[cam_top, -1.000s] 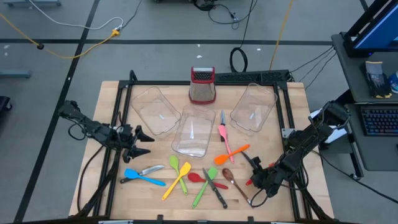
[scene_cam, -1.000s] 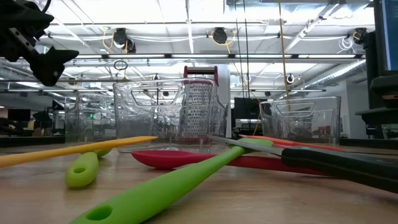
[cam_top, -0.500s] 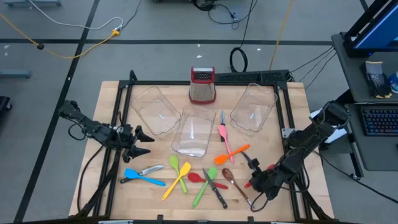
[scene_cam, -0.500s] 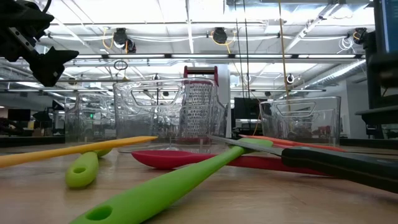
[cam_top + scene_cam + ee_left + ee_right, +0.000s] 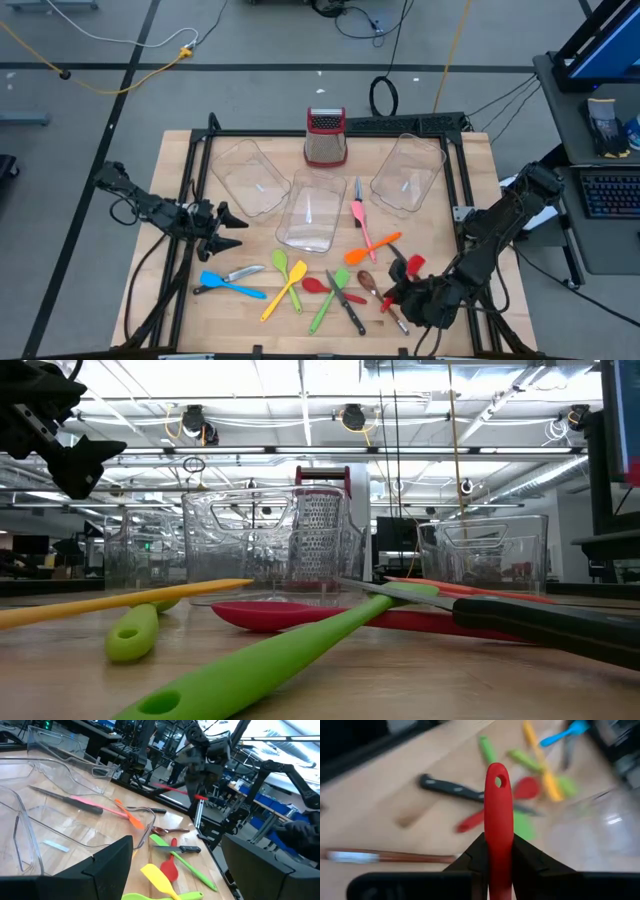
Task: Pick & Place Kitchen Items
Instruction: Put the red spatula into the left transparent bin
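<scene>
Right gripper (image 5: pixel 498 851) | pinching red utensil (image 5: pixel 499 815) | now lifted above table (image 5: pixel 180 190)

The right gripper (image 5: pixel 404 292) has swung in from the surface's (image 5: pixel 240 320) right edge toward the brown spoon (image 5: pixel 372 285), fingers clamped on a red-handled utensil (image 5: pixel 498 827) now lifted off the wood, its red end (image 5: pixel 414 263) sticking up.

This is a robotics lab. Cables (image 5: pixel 120 60) trail across the grey floor, a keyboard (image 5: pixel 608 195) sits beside the wooden counter (image 5: pixel 180 310), and ceiling strip lights (image 5: pixel 300 400) run overhead.
</scene>
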Controlling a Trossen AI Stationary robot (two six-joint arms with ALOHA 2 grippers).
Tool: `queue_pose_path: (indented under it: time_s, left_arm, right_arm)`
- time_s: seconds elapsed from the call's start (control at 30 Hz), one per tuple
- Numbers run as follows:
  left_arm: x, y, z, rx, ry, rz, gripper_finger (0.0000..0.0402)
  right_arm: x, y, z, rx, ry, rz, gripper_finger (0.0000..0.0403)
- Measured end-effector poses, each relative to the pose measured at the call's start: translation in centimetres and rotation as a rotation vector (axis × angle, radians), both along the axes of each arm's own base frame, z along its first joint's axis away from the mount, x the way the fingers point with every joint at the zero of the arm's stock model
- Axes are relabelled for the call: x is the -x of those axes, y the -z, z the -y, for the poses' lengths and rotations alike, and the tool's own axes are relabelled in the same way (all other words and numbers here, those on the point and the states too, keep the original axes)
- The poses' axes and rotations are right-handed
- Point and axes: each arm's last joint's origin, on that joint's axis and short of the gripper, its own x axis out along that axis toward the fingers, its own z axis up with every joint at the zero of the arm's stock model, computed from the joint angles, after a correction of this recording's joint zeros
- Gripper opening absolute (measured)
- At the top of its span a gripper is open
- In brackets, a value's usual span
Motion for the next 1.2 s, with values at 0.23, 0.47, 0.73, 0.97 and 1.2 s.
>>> queue_pose_path:
  time_s: [0.23,0.47,0.73,0.97,1.2]
  left_arm:
    - [0.0,0.0,-0.1,0.114,-0.031,-0.014,0.0308]
    - [0.0,0.0,-0.3,0.309,-0.102,-0.028,0.0308]
    - [0.0,-0.2,-0.3,0.458,-0.112,-0.02,0.0308]
    - [0.0,-0.9,-0.5,0.461,-0.131,0.054,0.0308]
    - [-0.1,-1.0,-0.6,0.45,-0.197,0.066,0.0308]
  right_arm:
    - [-1.5,-1.6,0.3,0.319,-0.068,0.232,0.0041]
    - [-4.4,-2.2,1.4,0.633,-0.051,0.357,0.0041]
    - [-8.6,-1.9,3.5,0.854,-0.029,0.411,0.0041]
    - [-12.0,-0.1,5.1,0.97,-0.054,0.431,0.0041]
    - [-16.0,1.4,4.9,1.054,-0.113,0.384,0.0041]
